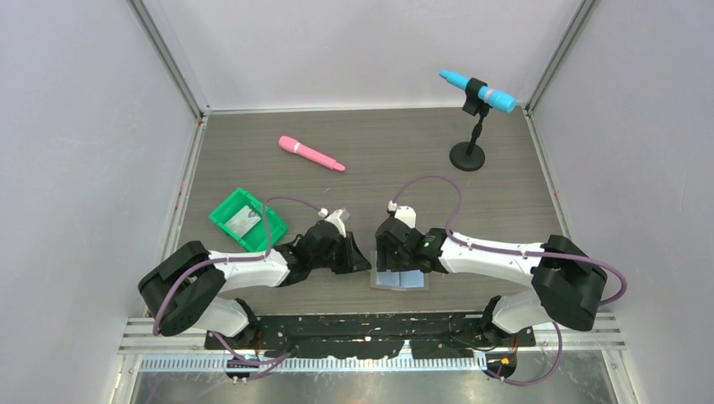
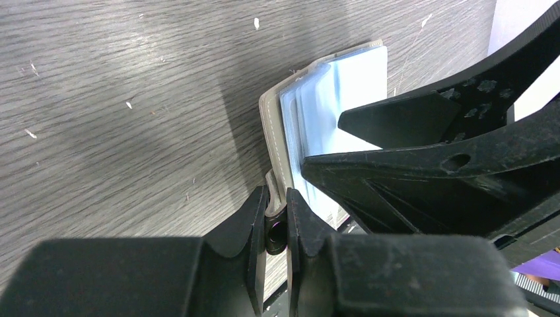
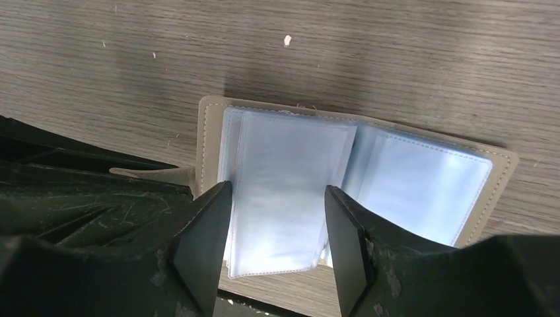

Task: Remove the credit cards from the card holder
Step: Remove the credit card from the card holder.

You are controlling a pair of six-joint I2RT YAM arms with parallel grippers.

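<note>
card holder [image 1: 401, 280]: lies open and flat on the table [image 1: 379, 151], at its near edge between the two arms, pale blue pockets facing up.
left gripper [image 2: 276, 205]: pinched together on the small grey tab [image 2: 271, 181] at the holder's left edge (a clasp strap, by the look of it); the tab stands up between the pads.
right gripper [image 3: 277, 191]: jaws apart, pointing down over the left half of the holder, just beside the left gripper.
pocket leaf [image 3: 284, 152]: one loose translucent leaf lies between the right fingers, its side edges just at them; I cannot tell whether they press on it.
pocket contents: too cloudy to tell whether any card sits inside.
credit card [image 1: 245, 220]: one pale card lies in the green tray [image 1: 226, 210], behind the left arm and well apart from the holder.
pink microphone [image 1: 311, 153]: lies on the table further back, near the middle.
blue microphone [image 1: 477, 91]: tilted on a black stand [image 1: 468, 155] near the far right corner.
</note>
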